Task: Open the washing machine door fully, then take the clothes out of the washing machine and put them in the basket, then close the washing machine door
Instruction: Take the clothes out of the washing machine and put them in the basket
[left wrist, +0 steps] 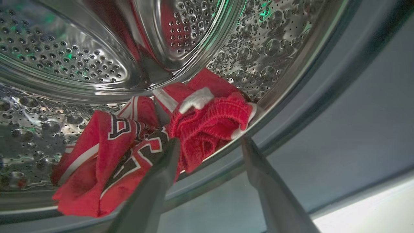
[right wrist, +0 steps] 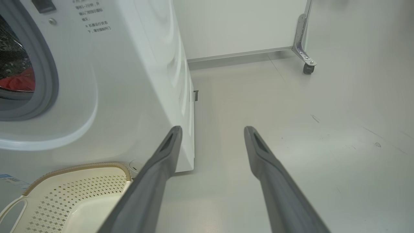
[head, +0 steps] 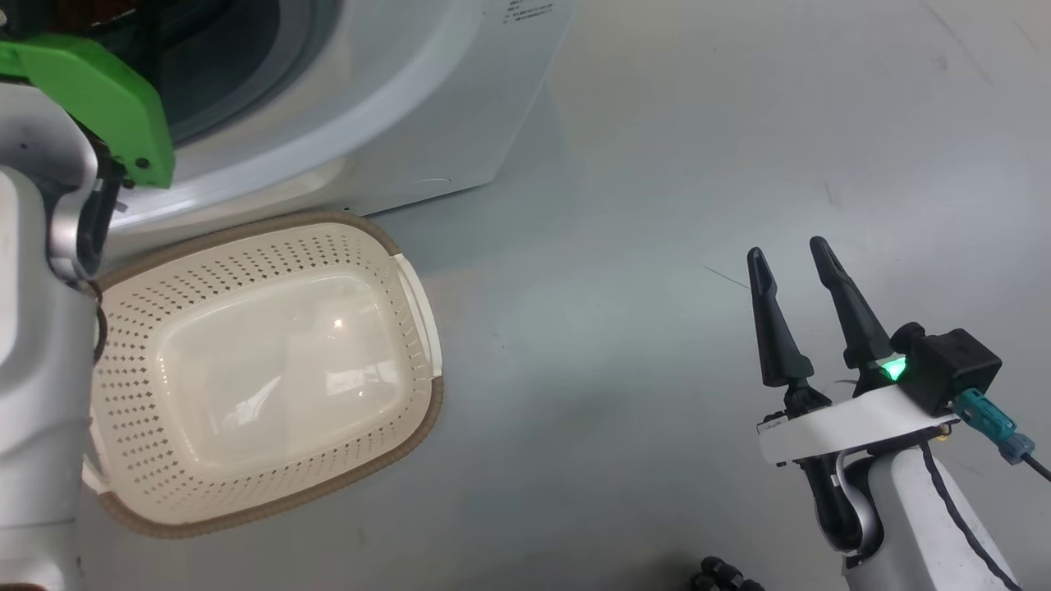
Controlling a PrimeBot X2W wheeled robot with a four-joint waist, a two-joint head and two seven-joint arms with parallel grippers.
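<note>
Washing machine (head: pixel 394 123): the clothes (left wrist: pixel 136 145) lie bunched inside it, at the front lip of the drum (left wrist: pixel 81 58). Left gripper (left wrist: pixel 211 139) at its porthole, jaws wide, nothing held, tips at the clothes. Basket (head: pixel 246 258) on the floor (head: pixel 657 164) just before the machine. Right gripper (head: pixel 787 248) beyond the machine's front corner, jaws wide, nothing held.

So the basket (head: pixel 419 435) sits on the floor (head: pixel 657 164) right in front of the washing machine (head: pixel 410 107), just below its porthole. The clothes (left wrist: pixel 129 152) are piled inside the drum (left wrist: pixel 64 58), low against the front lip. The left gripper (left wrist: pixel 211 139) is at that opening, right by the pile. The right gripper (head: pixel 787 249) is off to the basket's right, over the floor.
</note>
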